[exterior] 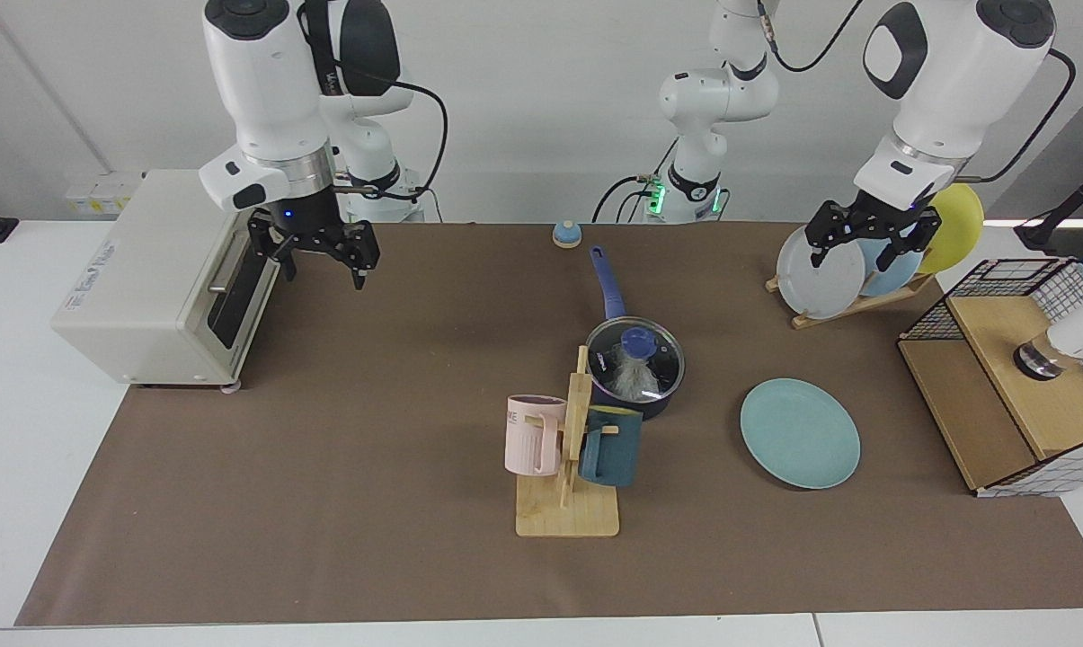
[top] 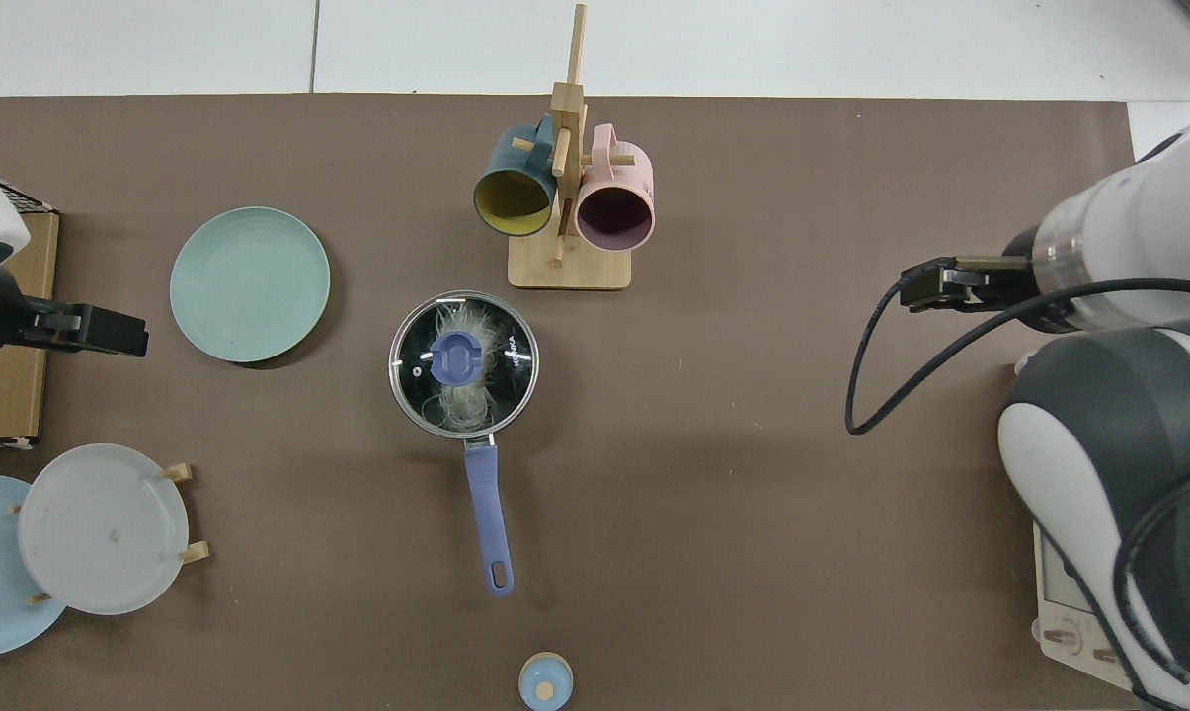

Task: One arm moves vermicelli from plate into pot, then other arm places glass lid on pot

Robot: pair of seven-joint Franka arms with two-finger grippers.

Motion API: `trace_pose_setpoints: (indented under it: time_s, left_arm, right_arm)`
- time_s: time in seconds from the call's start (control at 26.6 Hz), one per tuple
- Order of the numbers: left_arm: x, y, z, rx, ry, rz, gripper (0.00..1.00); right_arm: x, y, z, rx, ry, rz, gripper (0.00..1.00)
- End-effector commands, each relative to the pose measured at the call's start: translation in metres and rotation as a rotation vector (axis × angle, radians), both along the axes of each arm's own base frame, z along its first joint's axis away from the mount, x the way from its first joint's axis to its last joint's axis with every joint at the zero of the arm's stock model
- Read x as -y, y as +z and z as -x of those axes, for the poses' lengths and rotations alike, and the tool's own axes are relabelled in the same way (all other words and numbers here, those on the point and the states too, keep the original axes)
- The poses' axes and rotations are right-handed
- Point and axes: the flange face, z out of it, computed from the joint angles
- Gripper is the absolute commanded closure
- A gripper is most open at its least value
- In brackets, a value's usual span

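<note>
The vermicelli [exterior: 632, 378] lies inside the pot [exterior: 635, 368], a pale tangle I can see through the glass lid [top: 463, 362], which sits closed on the pot rim with its blue knob at the centre. In the facing view the pot stands near the middle of the brown mat [exterior: 370, 467], its handle pointing toward 11 o'clock, just behind the wooden mug rack [exterior: 570, 467] that carries a pink mug [exterior: 532, 435] and a dark teal mug [exterior: 611, 446]. The plate [exterior: 800, 433] rests bare at the pot's 4 o'clock, near it but not touching.

I read the right gripper [exterior: 315, 254] hanging above the mat just beside the toaster oven [exterior: 168, 277], well apart from the pot at its 10 o'clock; its fingers stand apart and hold nothing. The left gripper [exterior: 867, 241] hangs in front of the grey plate [exterior: 821, 261] in the plate rack, at the pot's 2 o'clock, fingers likewise spread and empty.
</note>
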Motion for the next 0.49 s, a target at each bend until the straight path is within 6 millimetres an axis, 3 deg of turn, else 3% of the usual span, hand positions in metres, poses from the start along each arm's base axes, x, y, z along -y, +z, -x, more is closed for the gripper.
trace_pose_setpoints:
  time_s: [0.0, 0.45]
  left_arm:
    - [0.003, 0.002, 0.004, -0.006, -0.013, 0.005, 0.0]
    - [0.006, 0.003, 0.004, -0.004, -0.024, 0.013, 0.0]
  right_arm:
    - [0.037, -0.007, 0.015, -0.041, 0.027, -0.024, 0.01]
    - [0.078, -0.025, 0.034, -0.091, 0.029, -0.027, 0.01]
